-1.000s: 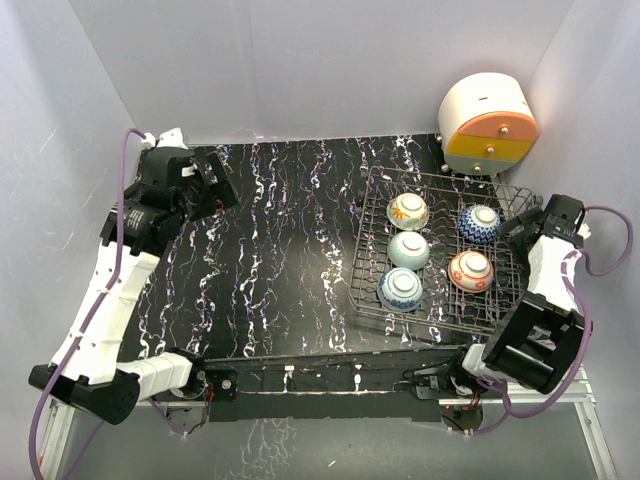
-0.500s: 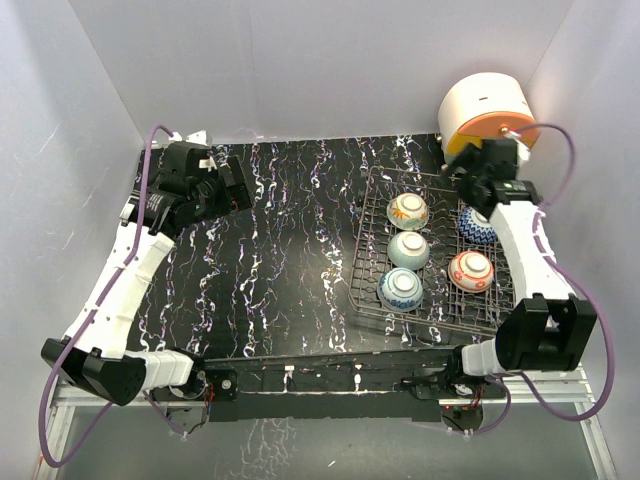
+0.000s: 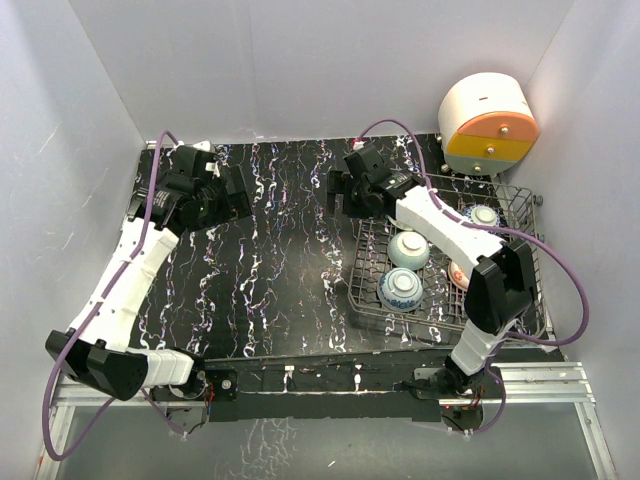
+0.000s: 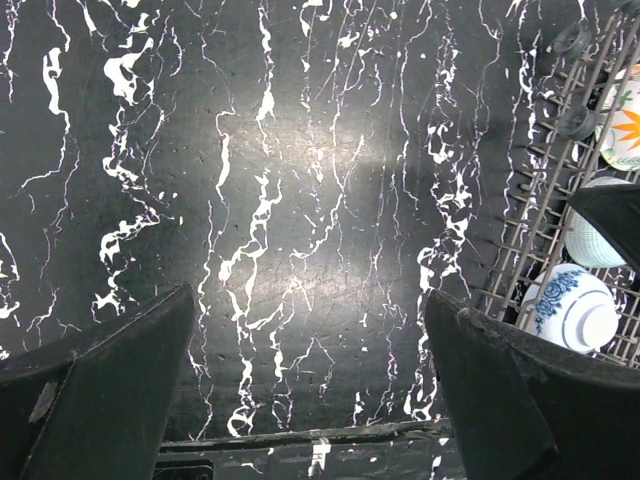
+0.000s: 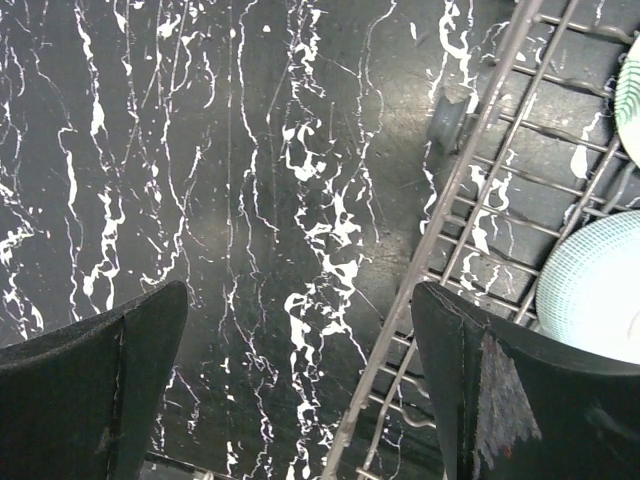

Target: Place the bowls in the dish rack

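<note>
The right gripper (image 3: 345, 190) hangs over the table just left of the dish rack's (image 3: 372, 300) far left corner. Its wrist view shows the fingers spread wide with nothing between them. The left gripper (image 3: 215, 190) is well apart at the far left of the table (image 3: 280, 250), equally wide and empty. By my reading the loading step is over, since every bowl I can find sits inside the rack on the right of the scene. I count five. The top view shows a teal bowl (image 3: 408, 248) in the middle of the left column. A blue-patterned bowl (image 3: 400, 288) sits nearer in that column, and a second blue-patterned bowl (image 3: 485, 215) is at the far right. An orange bowl (image 3: 456, 272) is half hidden by the right arm. A flower bowl (image 4: 625, 125) is covered by that arm from above but shows in the left wrist view. The count also gives one rack, two grippers and one rounded drawer unit (image 3: 488, 125) in the far right corner. The next move probably calls for pulling both arms away, lifting the right one clear of the rack rim without catching the wires.
</note>
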`<state>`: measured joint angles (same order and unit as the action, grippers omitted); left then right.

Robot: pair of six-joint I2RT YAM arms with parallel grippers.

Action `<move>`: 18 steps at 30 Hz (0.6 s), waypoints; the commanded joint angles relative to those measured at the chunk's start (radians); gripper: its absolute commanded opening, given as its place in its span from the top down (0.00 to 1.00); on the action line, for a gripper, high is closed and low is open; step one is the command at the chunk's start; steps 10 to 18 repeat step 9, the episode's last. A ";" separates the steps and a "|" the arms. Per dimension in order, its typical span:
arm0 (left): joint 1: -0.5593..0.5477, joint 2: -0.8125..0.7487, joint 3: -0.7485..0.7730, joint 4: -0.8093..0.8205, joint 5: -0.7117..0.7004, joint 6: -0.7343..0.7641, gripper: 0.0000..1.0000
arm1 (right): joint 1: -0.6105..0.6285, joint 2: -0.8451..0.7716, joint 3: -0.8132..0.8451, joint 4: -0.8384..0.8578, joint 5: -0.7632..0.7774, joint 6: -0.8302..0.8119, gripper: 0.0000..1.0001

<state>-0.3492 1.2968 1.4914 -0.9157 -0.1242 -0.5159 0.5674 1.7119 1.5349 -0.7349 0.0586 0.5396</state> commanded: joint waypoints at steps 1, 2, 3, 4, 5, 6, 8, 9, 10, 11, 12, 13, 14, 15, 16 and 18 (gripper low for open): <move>0.000 -0.023 -0.026 -0.001 -0.031 0.001 0.03 | -0.015 -0.085 -0.019 0.046 0.000 -0.050 0.01; 0.001 -0.020 -0.029 0.002 -0.032 0.001 0.03 | -0.015 -0.090 -0.021 0.044 0.001 -0.058 0.01; 0.001 -0.017 -0.033 0.006 -0.031 0.001 0.03 | -0.015 -0.096 -0.027 0.043 0.000 -0.065 0.01; 0.001 -0.013 -0.037 0.011 -0.031 0.001 0.03 | -0.015 -0.102 -0.033 0.045 -0.001 -0.072 0.01; 0.000 -0.010 -0.042 0.017 -0.031 0.001 0.03 | -0.015 -0.109 -0.040 0.046 -0.005 -0.082 0.01; 0.001 -0.009 -0.047 0.023 -0.034 0.001 0.03 | -0.015 -0.113 -0.043 0.043 -0.004 -0.090 0.01; 0.001 -0.004 -0.054 0.034 -0.044 0.001 0.03 | -0.015 -0.116 -0.042 0.031 0.008 -0.100 0.01; 0.000 -0.004 -0.057 0.040 -0.052 0.001 0.03 | -0.015 -0.120 -0.042 0.027 0.016 -0.106 0.01; 0.000 -0.004 -0.057 0.040 -0.052 0.001 0.03 | -0.015 -0.120 -0.042 0.027 0.016 -0.106 0.01; 0.000 -0.004 -0.057 0.040 -0.052 0.001 0.03 | -0.015 -0.120 -0.042 0.027 0.016 -0.106 0.01; 0.000 -0.004 -0.057 0.040 -0.052 0.001 0.03 | -0.015 -0.120 -0.042 0.027 0.016 -0.106 0.01; 0.000 -0.004 -0.057 0.040 -0.052 0.001 0.03 | -0.015 -0.120 -0.042 0.027 0.016 -0.106 0.01; 0.000 -0.004 -0.057 0.040 -0.052 0.001 0.03 | -0.015 -0.120 -0.042 0.027 0.016 -0.106 0.01; 0.000 -0.004 -0.057 0.040 -0.052 0.001 0.03 | -0.015 -0.120 -0.042 0.027 0.016 -0.106 0.01; 0.000 -0.004 -0.057 0.040 -0.052 0.001 0.03 | -0.015 -0.120 -0.042 0.027 0.016 -0.106 0.01; 0.000 -0.004 -0.057 0.040 -0.052 0.001 0.03 | -0.015 -0.120 -0.042 0.027 0.016 -0.106 0.01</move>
